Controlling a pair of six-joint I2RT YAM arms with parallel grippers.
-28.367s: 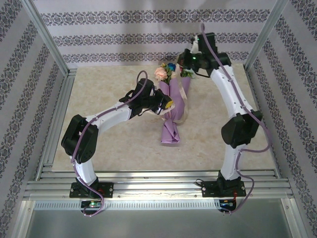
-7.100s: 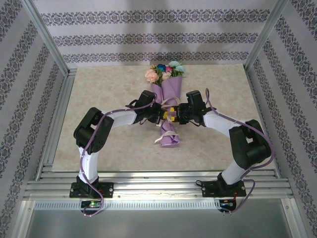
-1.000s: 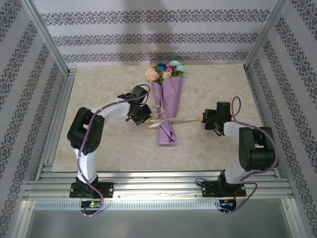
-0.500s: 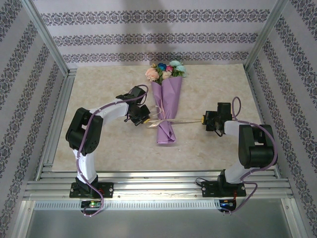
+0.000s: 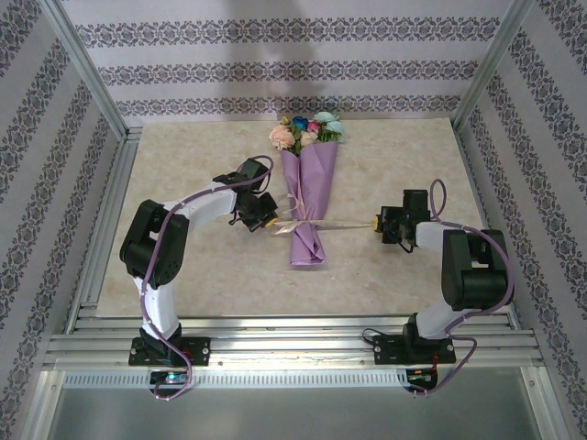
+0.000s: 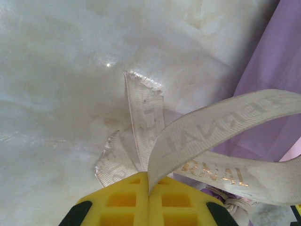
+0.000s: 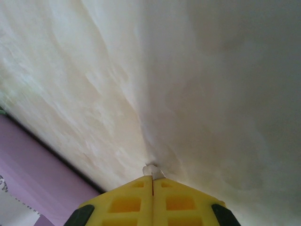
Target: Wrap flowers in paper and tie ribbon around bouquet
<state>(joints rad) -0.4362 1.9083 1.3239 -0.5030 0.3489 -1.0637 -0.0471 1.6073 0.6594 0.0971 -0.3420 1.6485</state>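
The bouquet [image 5: 307, 188] lies mid-table, the flowers [image 5: 307, 131] sticking out of the far end of the lilac paper [image 5: 309, 179] cone. The cream ribbon [image 5: 344, 223] crosses the cone's narrow waist and runs taut to both sides. Just left of the cone, my left gripper [image 5: 271, 219] is shut on the ribbon. In the left wrist view the ribbon [image 6: 211, 127] rises from between the yellow fingers of that gripper [image 6: 149, 181], next to the paper [image 6: 277, 70]. Right of the cone, my right gripper [image 5: 375, 221] is shut on the ribbon's other end. A small ribbon tip [image 7: 151, 170] pokes past the right gripper [image 7: 152, 178].
The marble-look table [image 5: 202, 266] is bordered by aluminium rails [image 5: 103, 229] on the left and near sides and by patterned walls [image 5: 293, 69]. Both arms stay low on either side of the bouquet.
My left gripper has come down, left and nearer with the ribbon, which now looks a little tauter. The right gripper has come well down and across, and the bouquet has barely moved.
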